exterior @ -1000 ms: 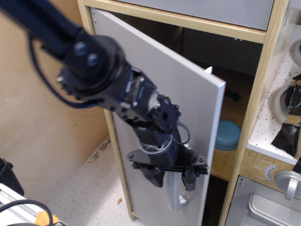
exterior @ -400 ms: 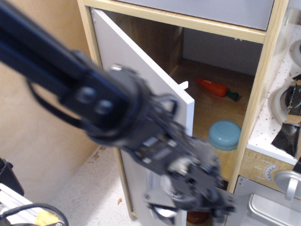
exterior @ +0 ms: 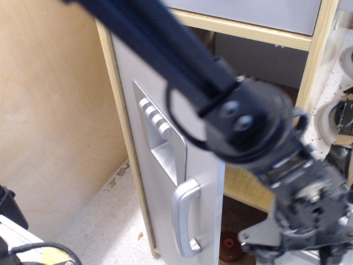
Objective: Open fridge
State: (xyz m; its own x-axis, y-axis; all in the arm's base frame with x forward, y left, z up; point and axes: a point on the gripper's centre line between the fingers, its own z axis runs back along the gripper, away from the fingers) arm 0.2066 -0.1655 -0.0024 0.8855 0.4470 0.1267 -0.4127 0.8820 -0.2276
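Note:
The fridge has a light wood frame (exterior: 312, 61) and a matte grey door (exterior: 129, 105). The door stands swung wide open, with its outer face towards the camera. That face shows the recessed silver dispenser panel (exterior: 161, 138) and the curved silver handle (exterior: 185, 223). My dark arm crosses from the top left down to the lower right, in front of the open compartment. My gripper (exterior: 298, 249) is at the bottom right, to the right of the door edge and apart from the handle. It is blurred and partly cut off, so its jaws do not show.
A grey panel without a handle (exterior: 248, 11) sits above the compartment. A dark red object (exterior: 228, 247) stands low inside. A white speckled panel with silver rings (exterior: 330, 118) is at the right. A plywood wall (exterior: 55, 110) and speckled floor (exterior: 102, 221) are at the left.
The door has swung further open, and its outer face with handle and dispenser panel now shows. My arm has moved right, away from the handle.

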